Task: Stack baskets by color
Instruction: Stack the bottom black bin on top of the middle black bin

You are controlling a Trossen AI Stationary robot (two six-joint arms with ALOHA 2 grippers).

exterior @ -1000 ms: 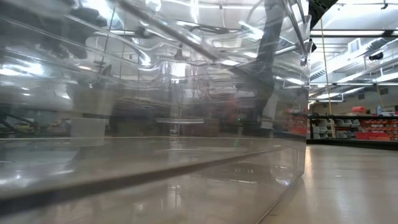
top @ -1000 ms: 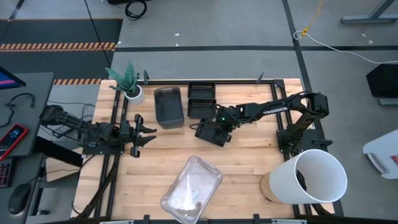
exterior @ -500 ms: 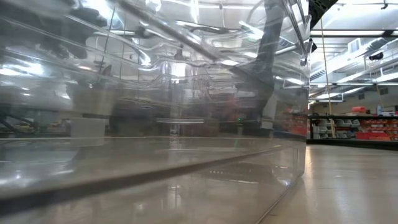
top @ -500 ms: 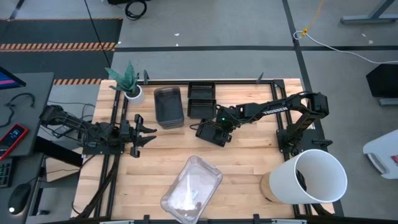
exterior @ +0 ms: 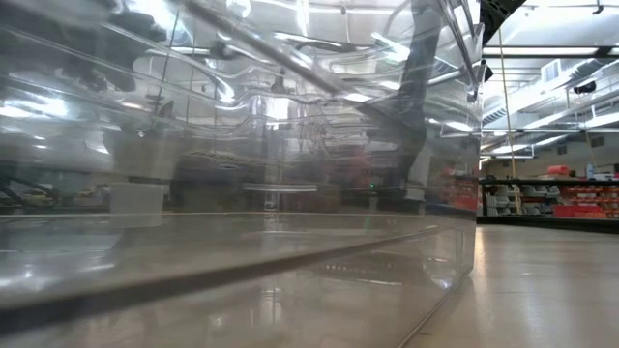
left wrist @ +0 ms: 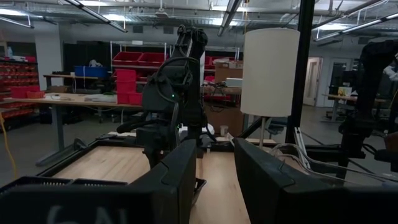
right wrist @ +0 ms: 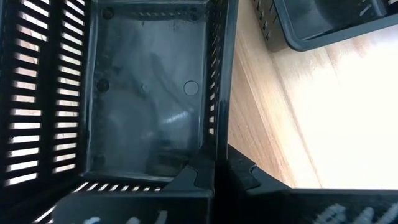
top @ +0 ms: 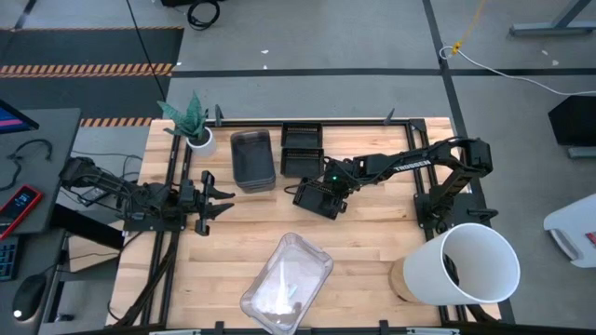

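Note:
My right gripper [top: 321, 191] is shut on a black lattice basket [top: 315, 200] near the table's middle. Two more black lattice baskets [top: 301, 149] sit side by side at the far edge, with a smoky grey basket [top: 253, 158] to their left. A clear basket [top: 287, 284] rests on the table at the near edge and fills the low view [exterior: 242, 193]. At the table's left, my left gripper [top: 223, 200] hovers open and holds nothing; its two fingers stand apart in the left wrist view [left wrist: 216, 180]. My right gripper pinches one lattice side wall of the black basket at its rim [right wrist: 219, 158], one finger [right wrist: 196, 180] inside and one [right wrist: 249, 177] outside. The fingers slant steeply down from the table's right side. Whether the basket's bottom touches the table I cannot tell.
A big white lamp stands at the near right corner. A small white plant pot [top: 197, 140] stands at the far left. Bare wood lies between the held basket and the clear basket. Another dark basket [right wrist: 317, 25] shows beside the held one.

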